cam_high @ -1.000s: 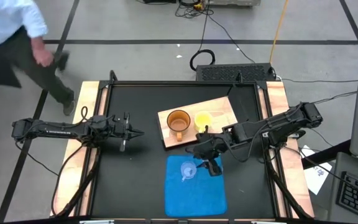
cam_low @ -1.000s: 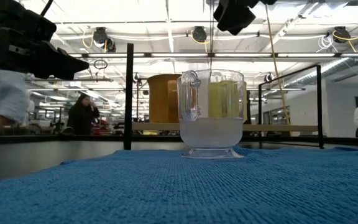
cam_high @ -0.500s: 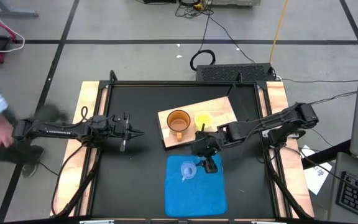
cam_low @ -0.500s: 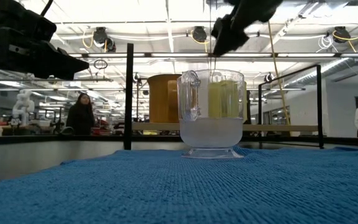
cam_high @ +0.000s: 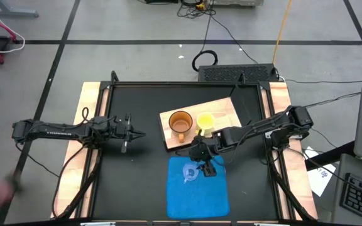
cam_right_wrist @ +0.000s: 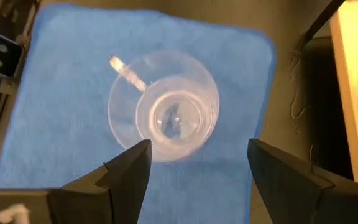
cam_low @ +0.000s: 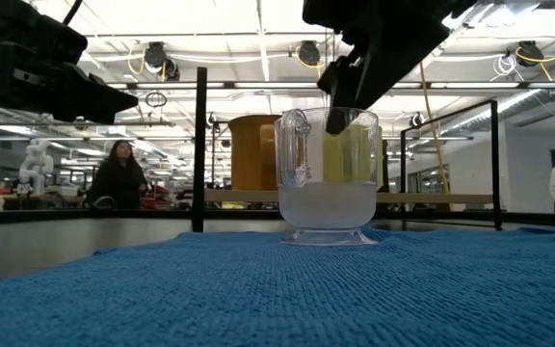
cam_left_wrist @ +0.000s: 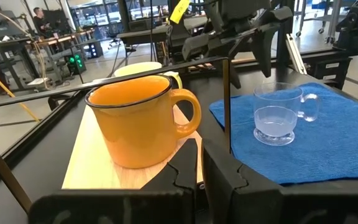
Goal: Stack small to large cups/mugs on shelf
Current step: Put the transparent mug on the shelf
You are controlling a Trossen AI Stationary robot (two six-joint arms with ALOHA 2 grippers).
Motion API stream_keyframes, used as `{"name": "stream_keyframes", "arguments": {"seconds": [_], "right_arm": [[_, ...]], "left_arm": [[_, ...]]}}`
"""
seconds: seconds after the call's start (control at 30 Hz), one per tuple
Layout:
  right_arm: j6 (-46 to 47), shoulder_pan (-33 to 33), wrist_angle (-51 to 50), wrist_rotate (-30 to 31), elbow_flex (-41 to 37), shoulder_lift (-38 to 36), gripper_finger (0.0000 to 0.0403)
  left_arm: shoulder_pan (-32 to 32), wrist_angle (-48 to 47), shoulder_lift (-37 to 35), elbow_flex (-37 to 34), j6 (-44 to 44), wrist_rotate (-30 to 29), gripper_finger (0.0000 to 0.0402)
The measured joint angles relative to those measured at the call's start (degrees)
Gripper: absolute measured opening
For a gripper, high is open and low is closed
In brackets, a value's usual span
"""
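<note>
The small clear cup (cam_right_wrist: pixel 163 115) stands on its foot on the blue mat (cam_high: pixel 197 188), handle toward the table's left. My right gripper (cam_right_wrist: pixel 194 168) hangs open nearly over it, slanting down, its fingers spread a little narrower than the cup's rim; in the low view its fingertip (cam_low: pixel 338 120) is at the cup's rim (cam_low: pixel 328 116), apart from it. The amber mug (cam_high: pixel 180 123) and yellow mug (cam_high: pixel 205 121) stand side by side on the light-wood shelf board (cam_high: pixel 225 110). My left gripper (cam_high: pixel 131 133) waits shut at the table's left, pointing level at the amber mug (cam_left_wrist: pixel 138 127).
The blue mat (cam_left_wrist: pixel 316 143) lies near the front edge, just in front of the board (cam_left_wrist: pixel 104 162). A black frame of upright posts (cam_low: pixel 199 145) rings the table. People stand in the room behind, far from the arms.
My right gripper has come down and toward the table's left and near edge, from above the mat, right of the clear cup, to nearly over the cup. The cups and my left gripper have kept still. A person has walked away past the table's left side.
</note>
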Motion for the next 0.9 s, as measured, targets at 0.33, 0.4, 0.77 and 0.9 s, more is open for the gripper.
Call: {"name": "stream_keyframes", "arguments": {"seconds": [0.33,0.4,0.77,0.9], "right_arm": [[0.59,-0.12,6.35,-0.01,0.0,0.46,0.026],[0.76,-0.12,6.35,-0.05,0.01,1.24,0.026],[1.34,-0.12,6.78,-0.09,0.0,3.67,0.026],[1.36,-0.01,6.77,-0.09,0.0,3.67,0.026]], "left_arm": [[0.0,-0.01,-0.01,0.0,0.32,0.0,0.0026],[0.01,-0.01,0.0,0.0,0.32,0.0,0.0026],[0.02,-0.03,-0.01,0.0,0.45,0.01,0.0026],[0.0,-0.08,-0.01,0.0,0.41,0.02,0.0026]]}}
